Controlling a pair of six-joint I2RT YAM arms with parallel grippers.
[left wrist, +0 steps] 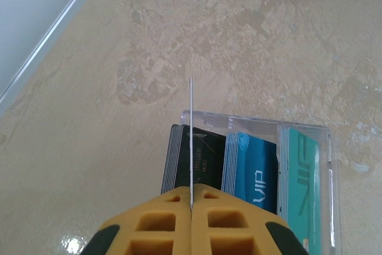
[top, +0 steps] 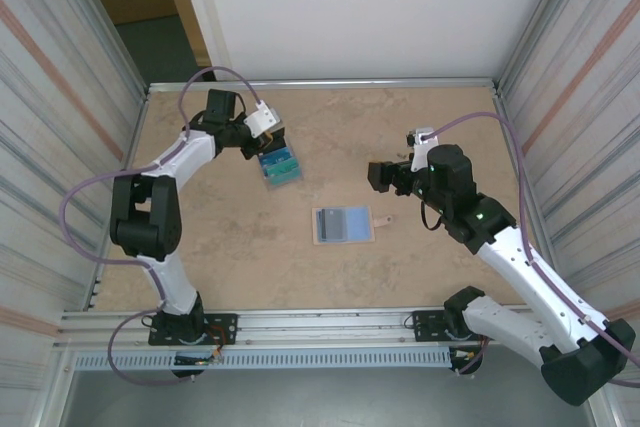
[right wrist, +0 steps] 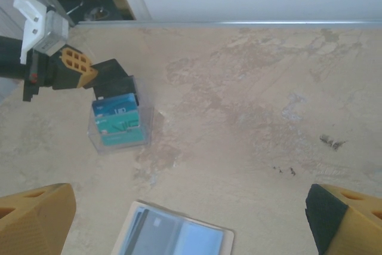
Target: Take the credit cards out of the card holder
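A mottled beige worktop (top: 250, 247) sits walled in by ribbed metal panels on both sides and a plain white wall at the back. Near its middle lies the card holder (top: 343, 225), opened flat with its pale blue inner faces up and a small tan strap tab (top: 381, 220) sticking out of its right edge. In the right wrist view the card holder (right wrist: 173, 237) shows a darker grey patch on one face; whether that is a card or a pocket cannot be told.

Beyond the card holder and to its left stands a clear box (top: 279, 167), well apart from it. Inside it the credit cards (left wrist: 253, 171) stand on edge in three packs: black, blue and teal-green.

The left pincer (top: 268, 142) hangs over the far side of that box, again beyond and left of the card holder. In its own wrist view the left pincer (left wrist: 191, 198) has its yellow jaws pressed together on a thin card (left wrist: 190, 135), seen edge-on as a pale upright line above the black pack.

The right pincer (top: 385, 175) hovers just beyond the card holder's right end, off the worktop. Its fingers (right wrist: 36, 216) are spread wide, one at each lower corner of the right wrist view, with nothing between them.
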